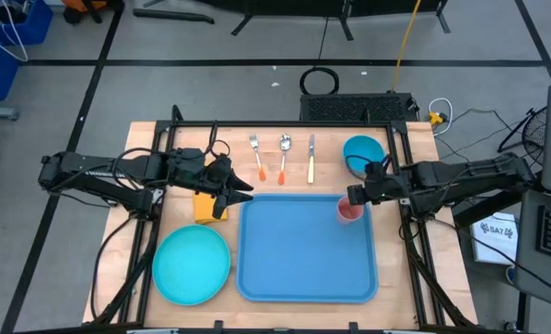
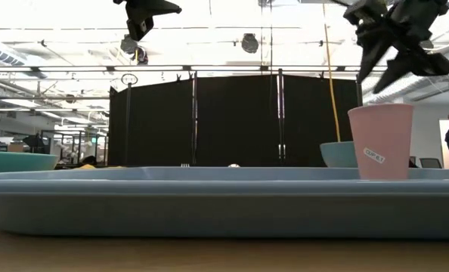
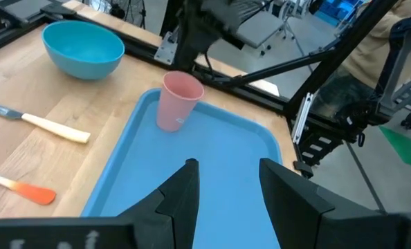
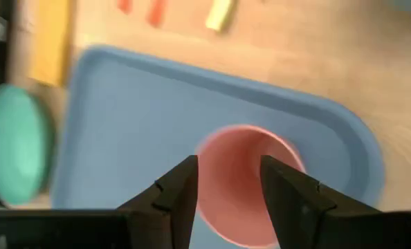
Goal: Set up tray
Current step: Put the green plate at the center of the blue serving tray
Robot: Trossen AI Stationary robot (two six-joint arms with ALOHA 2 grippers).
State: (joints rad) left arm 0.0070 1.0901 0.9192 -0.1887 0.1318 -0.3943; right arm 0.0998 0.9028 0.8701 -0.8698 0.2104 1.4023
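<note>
Jaws of the right gripper (image 4: 227, 181), released, hang directly above the pink cup (image 1: 349, 210) in the tray's (image 1: 303, 269) upper-right corner; left gripper (image 1: 227, 192), also released, hovers at upper left.

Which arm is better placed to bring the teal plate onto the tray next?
Left, probably. The left tool is open and empty near the tray's left rim, on the same side as the plate. The right tool hangs open over the pink cup on the far side.

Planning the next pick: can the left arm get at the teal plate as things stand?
Probably yes. The plate lies bare beside the tray, just nearer than the open left hand, nothing on it.
</note>
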